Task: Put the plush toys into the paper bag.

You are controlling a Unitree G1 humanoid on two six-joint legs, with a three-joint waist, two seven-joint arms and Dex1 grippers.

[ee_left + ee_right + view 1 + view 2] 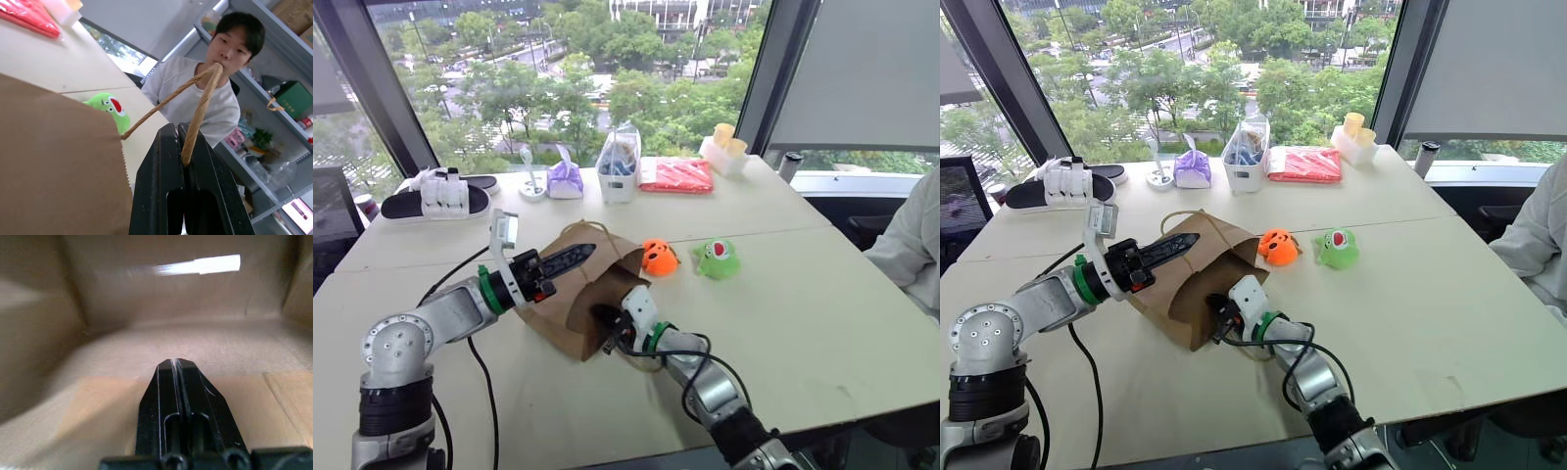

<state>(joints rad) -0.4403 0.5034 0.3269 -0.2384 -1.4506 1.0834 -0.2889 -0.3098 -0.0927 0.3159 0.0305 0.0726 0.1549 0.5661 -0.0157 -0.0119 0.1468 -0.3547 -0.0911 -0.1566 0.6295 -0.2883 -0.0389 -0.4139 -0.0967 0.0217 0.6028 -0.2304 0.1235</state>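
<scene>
Left wrist view: L hand (182, 147) pinches paper bag (582, 294) handle; R hand (176, 363) closed inside.

Left claw (587, 254): fingers pressed together, pointing forward and rightward, forearm raised. Right claw (176, 363): fingers pressed together, roughly level, pointing forward and leftward.

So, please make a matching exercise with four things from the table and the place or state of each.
Things:
1. left gripper
2. right gripper
3. orange toy
4. green toy

Places or states:
a. inside the paper bag, shut on nothing
b. on the table, right beside the bag
c. shut on the bag's handle
d. on the table, farther from the bag, toward the person

Pairs: 1-c, 2-a, 3-b, 4-d
</scene>
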